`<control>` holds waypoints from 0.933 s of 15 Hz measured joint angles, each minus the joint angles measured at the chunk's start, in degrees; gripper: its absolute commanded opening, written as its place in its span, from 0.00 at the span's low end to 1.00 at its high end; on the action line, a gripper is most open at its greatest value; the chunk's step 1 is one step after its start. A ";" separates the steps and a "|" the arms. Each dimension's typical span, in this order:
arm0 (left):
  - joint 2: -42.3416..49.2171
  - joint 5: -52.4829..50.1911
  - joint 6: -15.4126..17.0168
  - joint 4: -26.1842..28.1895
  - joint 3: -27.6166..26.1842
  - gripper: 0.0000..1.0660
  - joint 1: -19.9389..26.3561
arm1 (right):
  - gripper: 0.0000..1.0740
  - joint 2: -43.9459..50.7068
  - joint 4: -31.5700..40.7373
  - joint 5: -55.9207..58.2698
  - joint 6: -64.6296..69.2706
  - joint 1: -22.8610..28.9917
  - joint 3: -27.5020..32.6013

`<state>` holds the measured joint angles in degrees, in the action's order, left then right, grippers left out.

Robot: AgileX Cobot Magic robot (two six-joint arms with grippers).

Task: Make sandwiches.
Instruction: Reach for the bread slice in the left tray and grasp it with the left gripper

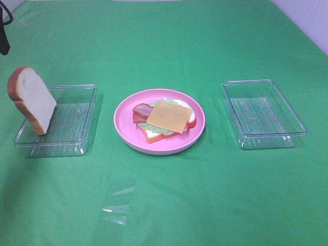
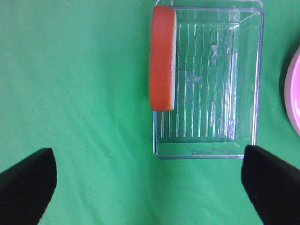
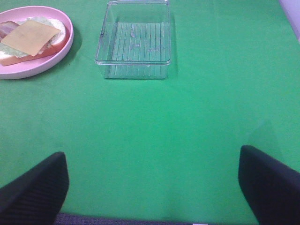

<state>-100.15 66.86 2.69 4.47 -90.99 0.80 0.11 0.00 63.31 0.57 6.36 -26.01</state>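
Observation:
An open-faced sandwich stack (image 1: 164, 120) lies on the pink plate (image 1: 159, 147): a bread slice at the bottom, then lettuce, bacon, and yellow cheese (image 1: 170, 116) on top. A second bread slice (image 1: 31, 100) stands on edge, leaning against the left wall of the left clear tray (image 1: 69, 120). My left gripper (image 2: 150, 187) hovers open above the cloth beside that tray (image 2: 208, 84), and the slice's orange crust (image 2: 162, 58) shows ahead of it. My right gripper (image 3: 152, 190) is open over bare cloth, well short of the right tray (image 3: 133, 42) and the stack (image 3: 30, 40).
The right clear tray (image 1: 263, 115) holds nothing. A scrap of clear plastic film (image 1: 115, 207) lies on the green cloth in front of the plate. A black piece of arm (image 1: 4, 31) shows at the far left edge. The plate rim (image 2: 294, 93) shows in the left wrist view.

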 measured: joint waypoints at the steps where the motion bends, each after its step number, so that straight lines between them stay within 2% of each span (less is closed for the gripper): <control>1: -0.23 -1.03 0.00 0.00 0.00 0.96 0.00 | 0.90 0.00 0.00 0.00 0.00 0.00 0.00; 5: -5.04 -2.75 -0.11 0.52 0.00 0.96 0.00 | 0.90 0.00 0.00 0.00 0.00 0.00 0.00; 8: -11.06 -6.30 -2.69 3.95 0.00 0.96 0.00 | 0.90 0.00 0.00 0.00 0.00 0.00 0.00; 14: -18.28 -12.26 -3.61 6.25 0.29 0.92 0.00 | 0.90 0.00 0.00 0.00 0.00 0.00 0.00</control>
<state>-118.43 54.60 -0.92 10.71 -90.70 0.80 0.11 0.00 63.31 0.57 6.36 -26.01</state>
